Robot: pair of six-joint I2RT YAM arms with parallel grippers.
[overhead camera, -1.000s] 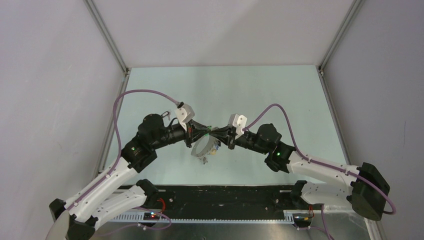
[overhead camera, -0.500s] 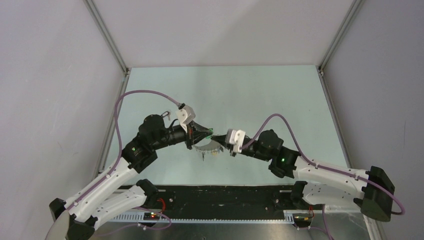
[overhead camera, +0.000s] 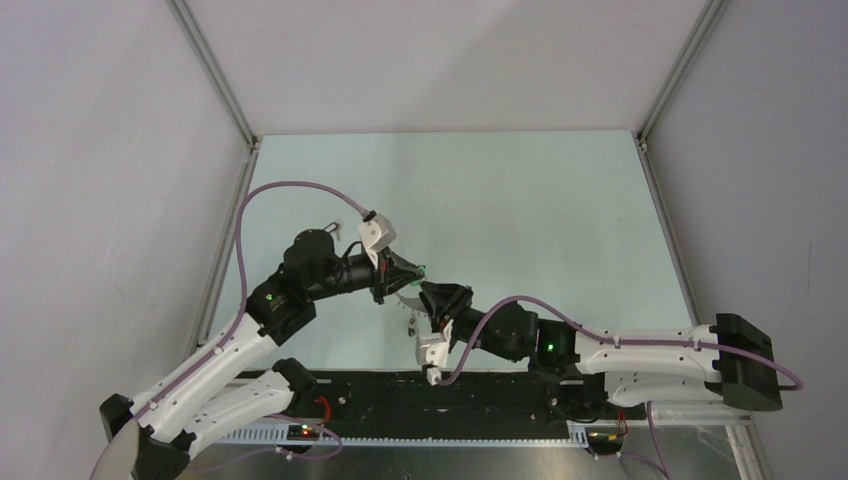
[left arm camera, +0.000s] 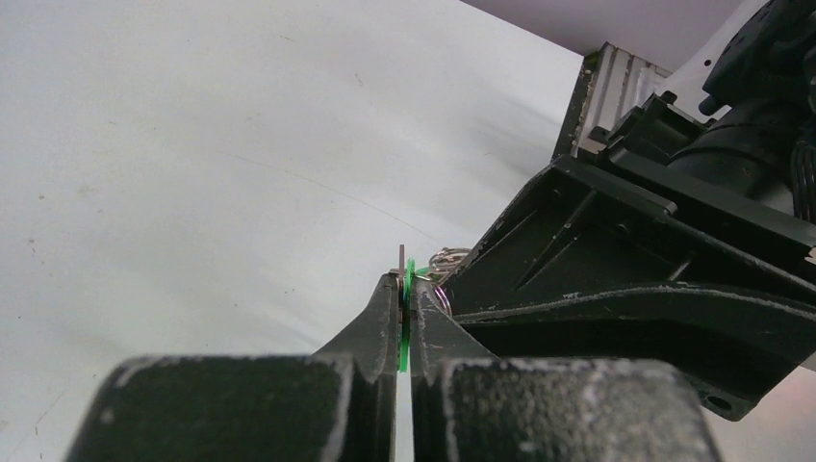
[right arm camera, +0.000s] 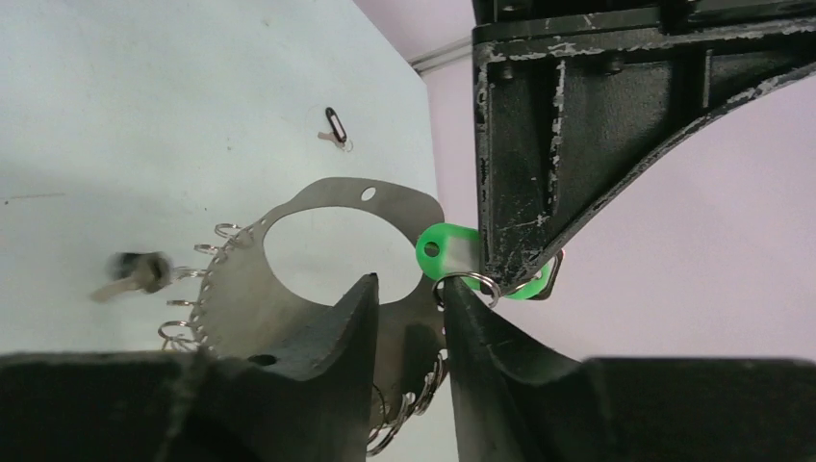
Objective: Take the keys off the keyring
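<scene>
**Keys worked at close quarters:** The left pincer (overhead camera: 404, 274) is seen clamped shut on a green key tag (right arm camera: 439, 248), held just beside the outer edge of the keyring (right arm camera: 318, 205), a flat grey loop fringed with small wire rings. The right pincer (right arm camera: 407, 285) is set against the loop from the near side, its jaws slightly parted in front of the band. The band is not pinched. A blurred key (right arm camera: 131, 274) is hung at the loop's left edge, and a black-headed key (right arm camera: 333, 125) is seen lying well apart on the pale surface (overhead camera: 540, 200). Both pincers are crowded together near the middle of the surface, with wide room toward the far and right walls.
</scene>
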